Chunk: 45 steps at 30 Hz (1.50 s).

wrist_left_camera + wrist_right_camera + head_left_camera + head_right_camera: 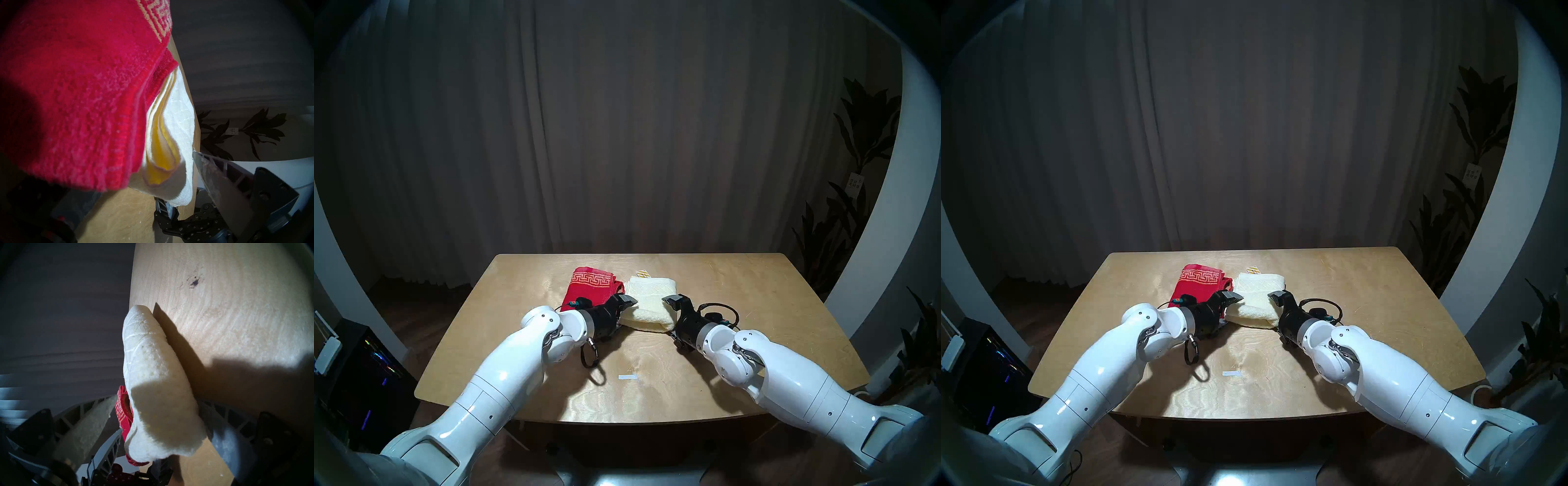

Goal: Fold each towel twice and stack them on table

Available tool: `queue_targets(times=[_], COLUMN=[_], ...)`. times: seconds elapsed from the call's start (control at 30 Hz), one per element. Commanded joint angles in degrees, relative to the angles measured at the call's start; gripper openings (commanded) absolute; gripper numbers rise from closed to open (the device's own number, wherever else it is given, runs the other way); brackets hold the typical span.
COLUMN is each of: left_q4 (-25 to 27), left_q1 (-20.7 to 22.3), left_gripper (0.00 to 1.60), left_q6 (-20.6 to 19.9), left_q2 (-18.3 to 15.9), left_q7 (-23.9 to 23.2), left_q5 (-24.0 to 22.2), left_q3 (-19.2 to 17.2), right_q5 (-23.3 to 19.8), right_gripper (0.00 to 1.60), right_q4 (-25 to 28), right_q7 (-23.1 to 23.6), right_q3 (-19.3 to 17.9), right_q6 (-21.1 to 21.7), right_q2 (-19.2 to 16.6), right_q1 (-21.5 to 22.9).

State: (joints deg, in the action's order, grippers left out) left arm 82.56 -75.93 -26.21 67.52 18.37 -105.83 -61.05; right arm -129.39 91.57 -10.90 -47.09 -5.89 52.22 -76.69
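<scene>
The red towel [592, 286] with a gold Greek-key border lies folded on the table [755, 305]. The cream towel [650, 302] lies folded just to its right, their edges touching. My left gripper [626, 312] is open at the cream towel's left near edge, one finger above it and one low by the table. My right gripper [669, 315] is open at the towel's right near corner. In the right wrist view the cream towel [158, 395] lies between the wide-spread fingers [95, 421]. In the left wrist view the red towel [76, 101] hides one finger.
A small striped tag [642, 273] sticks out behind the cream towel. A white tape mark [626, 377] sits on the near middle of the table. Dark curtains hang behind, plants [857, 135] stand at the right, and a computer case [365, 366] stands at the left.
</scene>
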Motion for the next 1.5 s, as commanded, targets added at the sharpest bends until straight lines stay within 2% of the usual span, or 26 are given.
queue_targets(times=[0.0, 0.23, 0.3, 0.4, 0.57, 0.87, 0.93, 1.0, 1.07, 1.23, 1.33, 1.37, 1.4, 1.47], left_q4=[-1.03, -0.46, -0.24, 0.02, -0.13, -0.99, -1.18, -1.31, -1.38, -1.7, -1.8, -1.76, -1.77, -1.83], left_q1=[0.01, -0.29, -0.41, -0.6, -0.67, 0.52, 0.71, 0.86, 0.93, 0.95, 0.89, 0.83, 0.79, 0.74], left_gripper=[1.6, 1.6, 1.6, 1.6, 1.6, 1.6, 1.59, 1.52, 1.53, 1.42, 1.1, 1.09, 0.95, 0.92], left_q6=[0.17, -0.03, -0.02, -0.19, -0.16, -0.31, -0.19, -0.03, 0.05, 0.56, 0.75, 0.92, 1.04, 1.27], left_q2=[0.41, 0.27, 0.26, 0.24, 0.79, 2.13, 2.38, 2.58, 2.68, 2.91, 3.0, 3.05, 3.07, 3.09], left_q7=[-0.15, -0.36, -0.4, -0.67, -1.0, -0.96, -0.89, -0.69, -0.54, -0.07, 0.11, 0.29, 0.3, 0.26], left_q5=[0.3, 0.32, 0.29, 0.34, 0.54, 1.19, 1.29, 1.35, 1.39, 1.52, 1.48, 1.39, 1.36, 1.27], left_q3=[0.38, 0.51, 0.5, 0.61, 0.87, 1.7, 1.74, 1.73, 1.71, 1.46, 1.26, 1.15, 1.09, 0.95], right_q5=[0.11, 0.26, 0.3, 0.25, 0.3, 0.14, 0.14, 0.11, 0.07, 0.03, 0.01, 0.0, 0.01, 0.01], right_gripper=[1.6, 1.59, 1.51, 1.29, 1.24, 0.79, 0.77, 0.75, 0.74, 0.67, 0.61, 0.6, 0.55, 0.46], right_q4=[-0.86, -1.09, -1.19, -1.37, -1.77, -2.76, -2.98, -3.09, -3.12, -3.15, -3.26, -3.3, -3.32, -3.29], right_q7=[0.4, 0.66, 0.8, 0.92, 0.95, 1.34, 1.43, 1.48, 1.51, 1.44, 1.48, 1.52, 1.52, 1.47], right_q3=[0.5, 0.75, 0.81, 0.92, 0.91, 0.88, 0.92, 0.97, 1.03, 1.21, 1.33, 1.35, 1.39, 1.43], right_q6=[-0.35, -0.45, -0.48, -0.6, -0.92, -0.78, -0.69, -0.65, -0.59, -0.37, -0.28, -0.19, -0.17, -0.19], right_q2=[0.68, 0.47, 0.49, 0.56, 0.77, 1.06, 1.15, 1.19, 1.19, 1.22, 1.29, 1.31, 1.32, 1.29], right_q1=[-0.56, -0.6, -0.56, -0.39, -0.09, 0.27, 0.36, 0.46, 0.57, 0.86, 1.02, 1.06, 1.11, 1.16])
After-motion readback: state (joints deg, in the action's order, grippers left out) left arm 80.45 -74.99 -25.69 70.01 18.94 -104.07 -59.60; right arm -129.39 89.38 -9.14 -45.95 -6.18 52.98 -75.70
